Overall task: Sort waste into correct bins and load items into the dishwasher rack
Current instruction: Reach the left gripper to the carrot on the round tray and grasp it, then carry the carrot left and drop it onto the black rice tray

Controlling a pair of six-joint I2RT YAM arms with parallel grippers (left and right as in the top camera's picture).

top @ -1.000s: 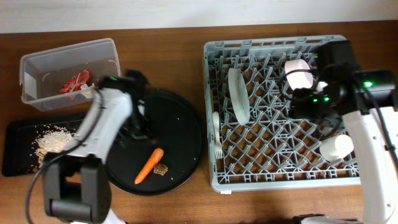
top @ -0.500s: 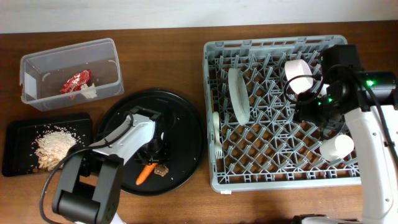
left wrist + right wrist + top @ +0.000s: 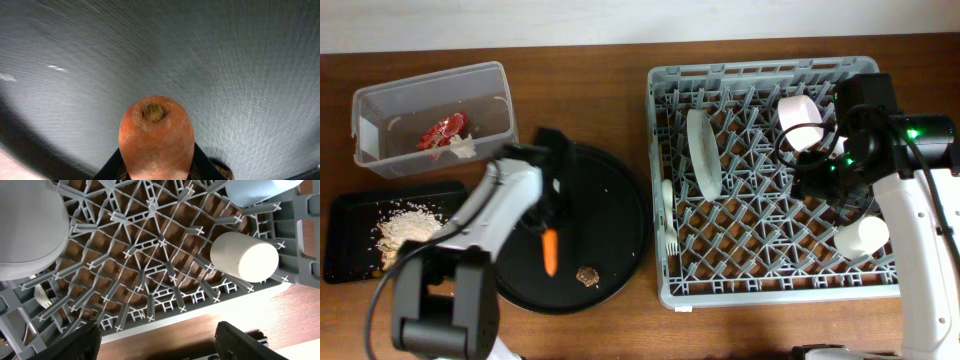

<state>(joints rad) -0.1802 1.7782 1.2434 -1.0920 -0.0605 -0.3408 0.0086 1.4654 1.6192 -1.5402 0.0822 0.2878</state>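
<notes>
The left gripper [image 3: 552, 222] is mostly hidden. From overhead the arm covers it, and its wrist camera shows only two dark finger edges at the bottom of the frame. They are clamped on either side of the one orange carrot [image 3: 156, 135], whose stem end fills the middle of that view. The carrot hangs point-down below the gripper over the large round black tray [image 3: 620, 200], and whether its tip touches the tray cannot be made out. One small brown food chunk [image 3: 586, 273] lies on that tray, just to the right of the carrot tip.

To the left of this gripper are two bins. The clear tub [image 3: 380, 100] holds the crumpled red wrapper [image 3: 442, 131] with its white scrap [image 3: 466, 148]. The shallow black rectangular tray [image 3: 345, 215] holds the white rice [image 3: 405, 228].

The right gripper [image 3: 157, 330] hangs over the grey dishwasher rack [image 3: 760, 68]. Its two fingers [image 3: 87, 337] are spread wide with nothing between them and are cut off by the bottom of the frame. Under and around it the rack holds one white plate [image 3: 703, 152] on edge, one pale pinkish bowl [image 3: 800, 122], one white fork [image 3: 42, 296] and two cups. The small white cup [image 3: 244, 255] lies on its side. The light blue cup [image 3: 257, 191] is cut off at the top edge of the wrist view and hidden by the arm from overhead.
</notes>
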